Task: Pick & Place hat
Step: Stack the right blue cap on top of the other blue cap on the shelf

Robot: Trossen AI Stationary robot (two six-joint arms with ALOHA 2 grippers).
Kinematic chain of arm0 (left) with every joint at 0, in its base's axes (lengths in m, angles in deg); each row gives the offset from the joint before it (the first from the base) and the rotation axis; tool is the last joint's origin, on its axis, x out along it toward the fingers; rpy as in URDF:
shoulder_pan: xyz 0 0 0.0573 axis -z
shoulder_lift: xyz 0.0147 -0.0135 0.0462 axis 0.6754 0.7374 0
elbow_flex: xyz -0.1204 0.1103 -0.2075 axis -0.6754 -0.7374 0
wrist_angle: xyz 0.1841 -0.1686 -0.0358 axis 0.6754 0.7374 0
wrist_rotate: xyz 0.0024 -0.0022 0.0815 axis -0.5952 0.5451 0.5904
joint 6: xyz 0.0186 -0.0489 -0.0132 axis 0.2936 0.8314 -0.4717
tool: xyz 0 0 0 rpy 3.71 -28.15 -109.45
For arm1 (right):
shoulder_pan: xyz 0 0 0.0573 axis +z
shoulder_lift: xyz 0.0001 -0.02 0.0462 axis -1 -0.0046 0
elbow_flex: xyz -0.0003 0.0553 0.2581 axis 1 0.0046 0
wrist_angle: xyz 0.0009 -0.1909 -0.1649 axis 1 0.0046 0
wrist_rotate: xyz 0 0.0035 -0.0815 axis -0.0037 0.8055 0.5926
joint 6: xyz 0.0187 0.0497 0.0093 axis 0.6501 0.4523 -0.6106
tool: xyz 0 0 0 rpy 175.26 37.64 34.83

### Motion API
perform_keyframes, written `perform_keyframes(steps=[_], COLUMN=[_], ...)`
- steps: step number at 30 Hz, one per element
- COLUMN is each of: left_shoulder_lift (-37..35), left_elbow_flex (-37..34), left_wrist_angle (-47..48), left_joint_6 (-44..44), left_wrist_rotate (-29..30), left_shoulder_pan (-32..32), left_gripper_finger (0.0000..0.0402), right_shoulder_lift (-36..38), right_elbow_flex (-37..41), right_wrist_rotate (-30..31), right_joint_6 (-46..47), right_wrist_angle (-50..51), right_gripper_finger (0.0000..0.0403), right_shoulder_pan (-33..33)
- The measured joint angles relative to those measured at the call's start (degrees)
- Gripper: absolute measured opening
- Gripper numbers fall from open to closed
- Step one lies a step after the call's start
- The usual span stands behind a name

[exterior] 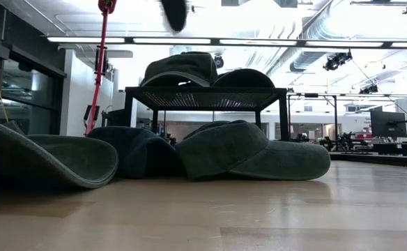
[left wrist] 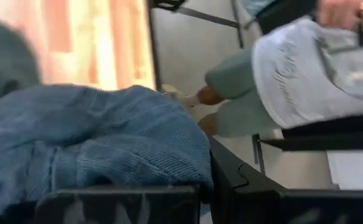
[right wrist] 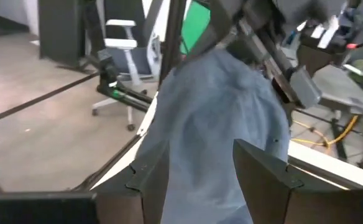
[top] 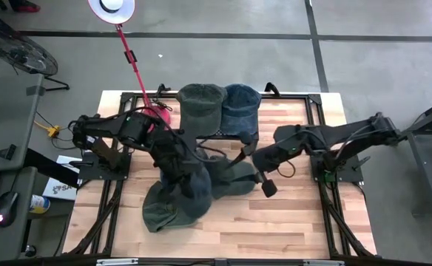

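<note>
The left gripper holds a blue hat well above the table, its fingertips hidden. In the left wrist view the blue hat covers everything between the jaws. The green hat is cut off by the low view's edge.

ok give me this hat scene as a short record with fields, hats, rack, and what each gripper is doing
hats on rack: green cap and blue cap, side by side on the black rack
hats on table: pile of caps mid-table, with a green cap at its near-left edge
left gripper: shut, over the pile, blue denim cap at its fingers
right gripper: fingers either side of pale blue fabric
table: light wood table
</note>
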Motion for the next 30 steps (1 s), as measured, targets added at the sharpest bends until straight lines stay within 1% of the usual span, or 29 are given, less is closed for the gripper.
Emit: perform_keyframes(steps=[3, 6, 11, 14, 17, 19, 24, 27, 29, 30], left_shoulder_lift=[1.1, 2.6, 5.2, 6.5, 7.3, 7.8, 7.8, 7.8, 7.8, 7.8], left_elbow_flex=[0.0, 0.0, 0.0, 0.0, 0.0, 0.0, 0.0, 0.0, 0.0, 0.0], left_wrist_angle=[-1.7, -3.9, -5.5, -5.8, -5.9, -6.5, -10.9, -10.8, -10.3, -9.7], left_joint_6=[-3.1, -7.4, -18.6, -24.6, -32.5, -36.7, -40.4, -42.8, -43.1, -43.1], left_wrist_rotate=[-3.4, -5.9, -8.4, -9.6, -9.8, -8.2, 0.2, 7.0, 9.5, 9.7], left_shoulder_pan=[0.0, -0.2, -0.2, -0.2, -0.2, -0.2, -0.2, -0.1, -0.1, -0.1], left_gripper_finger=[0.0000, 0.0000, 0.0000, 0.0000, 0.0000, 0.0000, 0.0000, 0.0000, 0.0000, 0.0000], right_shoulder_lift=[-0.6, -0.8, -0.8, -0.8, -0.8, -0.8, -0.8, -0.8, -0.8, -0.8], right_elbow_flex=[0.0, 0.0, 0.0, 0.0, 0.0, 0.0, 0.0, 0.0, 0.0, 0.0], right_wrist_rotate=[-2.0, -2.2, -2.7, -4.4, -4.9, -4.5, 0.0, 3.0, 4.7, 5.3], right_joint_6=[-0.3, -0.5, -1.4, -1.0, -1.0, -0.9, 0.3, 0.2, 0.2, 0.0], right_wrist_angle=[-0.3, -0.5, -0.6, -0.5, -0.3, 0.6, 4.0, 6.3, 6.7, 6.9], right_gripper_finger=[0.0169, 0.0170, 0.0170, 0.0169, 0.0169, 0.0169, 0.0170, 0.0169, 0.0170, 0.0170], right_shoulder_pan=[-0.4, -0.5, -0.6, -0.6, -0.6, -0.5, -0.5, -0.6, -0.6, -0.6])
